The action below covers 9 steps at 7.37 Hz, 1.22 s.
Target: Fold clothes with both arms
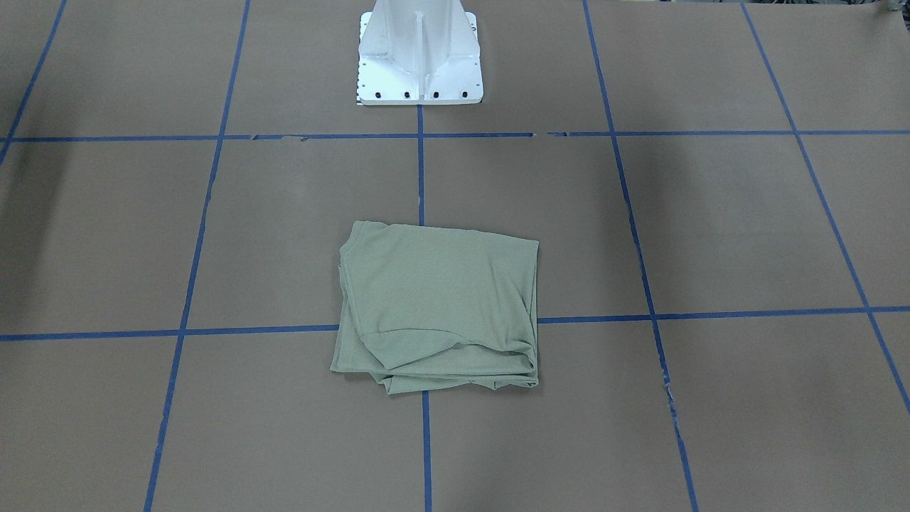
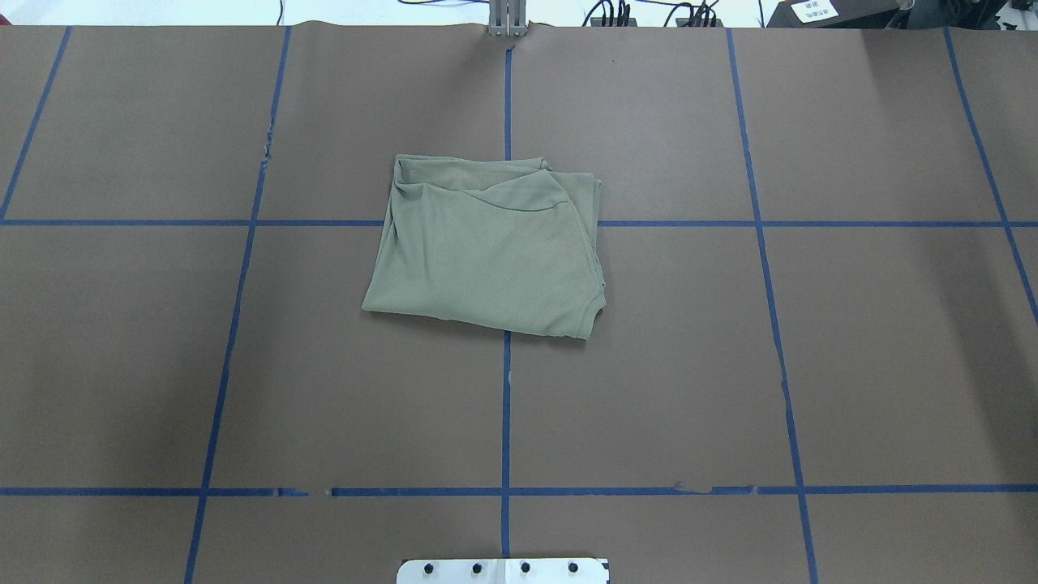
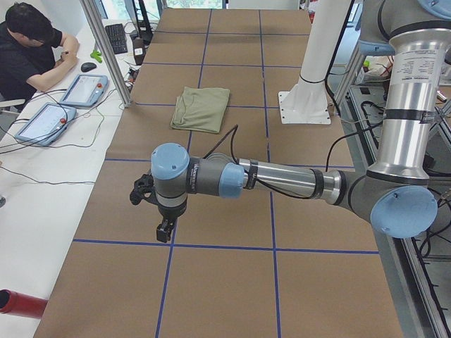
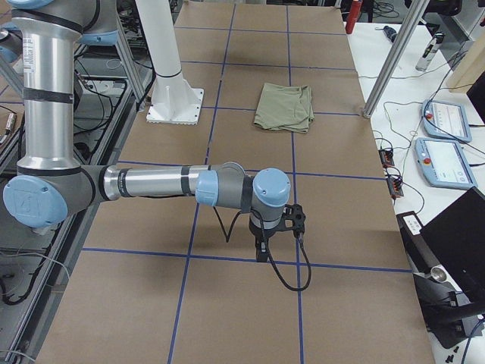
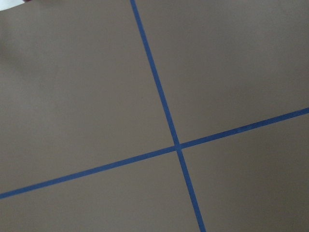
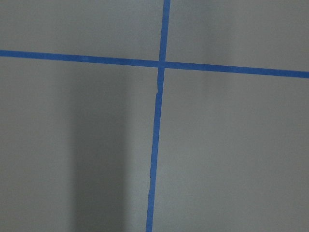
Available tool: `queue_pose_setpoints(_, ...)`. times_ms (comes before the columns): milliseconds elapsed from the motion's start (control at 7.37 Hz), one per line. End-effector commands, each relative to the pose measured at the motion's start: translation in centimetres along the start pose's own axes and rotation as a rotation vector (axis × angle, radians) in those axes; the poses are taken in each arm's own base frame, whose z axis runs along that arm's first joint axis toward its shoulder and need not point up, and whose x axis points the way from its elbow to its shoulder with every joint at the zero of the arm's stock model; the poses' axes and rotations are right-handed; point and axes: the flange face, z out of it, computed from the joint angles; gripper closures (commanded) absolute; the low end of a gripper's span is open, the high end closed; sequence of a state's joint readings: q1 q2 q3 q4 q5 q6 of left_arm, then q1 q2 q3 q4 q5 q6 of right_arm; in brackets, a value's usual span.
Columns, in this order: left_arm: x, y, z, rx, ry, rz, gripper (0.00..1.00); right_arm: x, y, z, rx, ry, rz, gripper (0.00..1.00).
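**Folded shirt mid-desk, grippers well clear**

The sage-green shirt [image 2: 486,251] lies folded roughly square on the brown desk [image 2: 851,341], across blue tape lines [image 2: 507,389], sleeves lost in the folds; the left gripper [image 3: 163,231] and right gripper [image 4: 261,252] show only sidelong, small and dark; I cannot tell their opening; both hang over bare desk; a white pedestal [image 1: 419,64] stands nearby.

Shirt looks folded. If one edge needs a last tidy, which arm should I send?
Either one. The left arm and right arm hang at opposite ends of the table, similarly far from the shirt. Its uneven stacked edges face away from the robot.
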<state>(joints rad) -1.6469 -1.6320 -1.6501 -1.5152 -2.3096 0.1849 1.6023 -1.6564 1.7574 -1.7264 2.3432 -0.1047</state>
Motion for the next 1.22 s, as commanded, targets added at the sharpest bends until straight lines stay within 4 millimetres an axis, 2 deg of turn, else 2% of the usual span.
queue_pose_setpoints(0,0.4,0.5,-0.3,-0.005,0.003,-0.124,0.00,-0.3,0.2,-0.3,0.042,0.042,0.001,0.00)
queue_pose_setpoints(136,0.2,0.9,0.0,0.000,0.002,-0.112,0.00,-0.5,0.3,0.4,0.034,0.063,0.000,0.00)
queue_pose_setpoints(272,0.6,0.6,-0.3,0.030,0.000,-0.086,0.00,-0.8,0.2,0.4,0.037,0.060,0.009,0.00)
queue_pose_setpoints(679,-0.5,1.6,0.9,0.003,-0.003,-0.121,0.00,-1.1,0.0,0.6,0.040,0.056,0.000,0.00)
queue_pose_setpoints(815,-0.6,3.0,1.4,-0.008,-0.004,-0.129,0.00,-1.1,0.0,0.5,0.041,0.056,0.001,0.00)
queue_pose_setpoints(1086,0.4,3.1,0.6,0.008,0.003,-0.102,0.00,-1.2,0.0,0.4,0.045,0.056,-0.002,0.00)
